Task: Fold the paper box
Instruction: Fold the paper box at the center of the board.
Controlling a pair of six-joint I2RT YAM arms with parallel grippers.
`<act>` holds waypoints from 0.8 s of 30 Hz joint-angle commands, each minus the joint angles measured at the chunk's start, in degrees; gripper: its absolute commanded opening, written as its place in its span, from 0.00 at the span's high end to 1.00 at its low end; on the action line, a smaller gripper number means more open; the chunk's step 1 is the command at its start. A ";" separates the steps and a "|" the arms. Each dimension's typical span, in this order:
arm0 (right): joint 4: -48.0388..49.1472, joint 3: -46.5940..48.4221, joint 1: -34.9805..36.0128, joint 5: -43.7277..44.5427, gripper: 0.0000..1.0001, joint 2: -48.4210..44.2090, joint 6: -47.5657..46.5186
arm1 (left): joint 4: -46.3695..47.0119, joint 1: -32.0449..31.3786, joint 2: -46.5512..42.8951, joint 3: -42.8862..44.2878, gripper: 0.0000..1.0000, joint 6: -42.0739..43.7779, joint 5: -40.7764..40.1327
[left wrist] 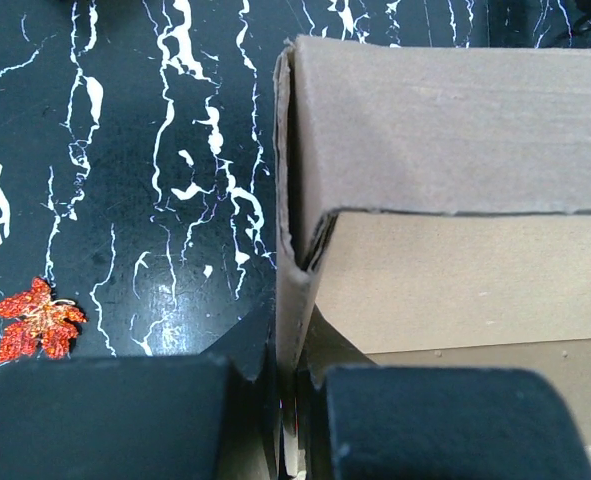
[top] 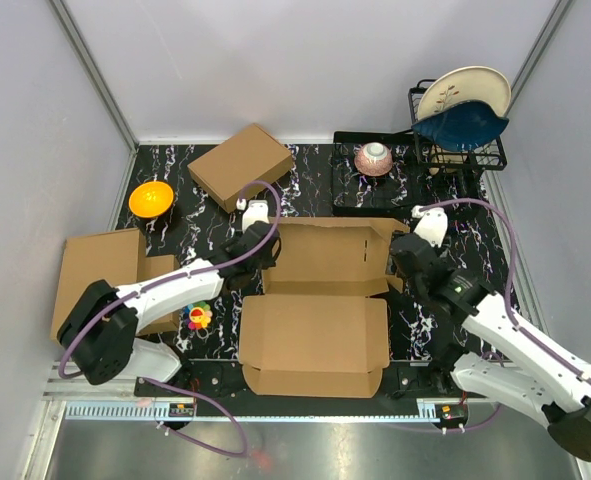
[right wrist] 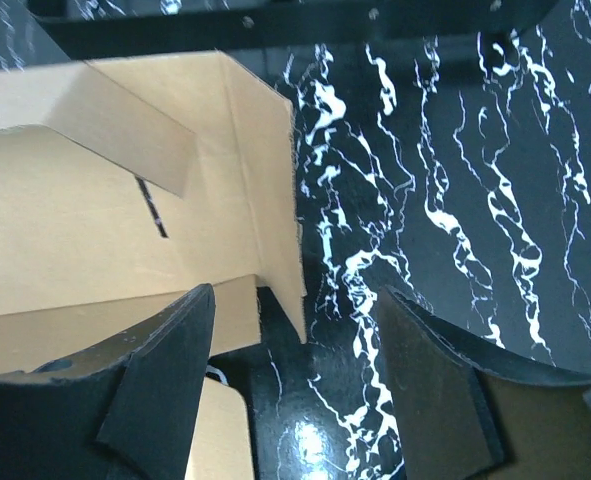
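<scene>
Pinched shut by the left gripper: the upright left wall of the box, brown corrugated card with a frayed edge. Lying mid-table on black, white-veined marble, flat lid nearest the arm bases. Spread wide at the box's right wall, the right gripper, wall edge between matte black fingers.

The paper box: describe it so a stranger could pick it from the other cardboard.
On the black marbled table, look at the near middle. The paper box lies there, the biggest cardboard piece. Unlike the closed box and flat slab to its left, it has raised flaps and slits.
</scene>
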 commanded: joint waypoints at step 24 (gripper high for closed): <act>19.34 -6.73 -8.38 -12.85 0.82 5.15 4.70 | 10.47 -3.53 -3.79 -5.57 1.00 2.19 -8.61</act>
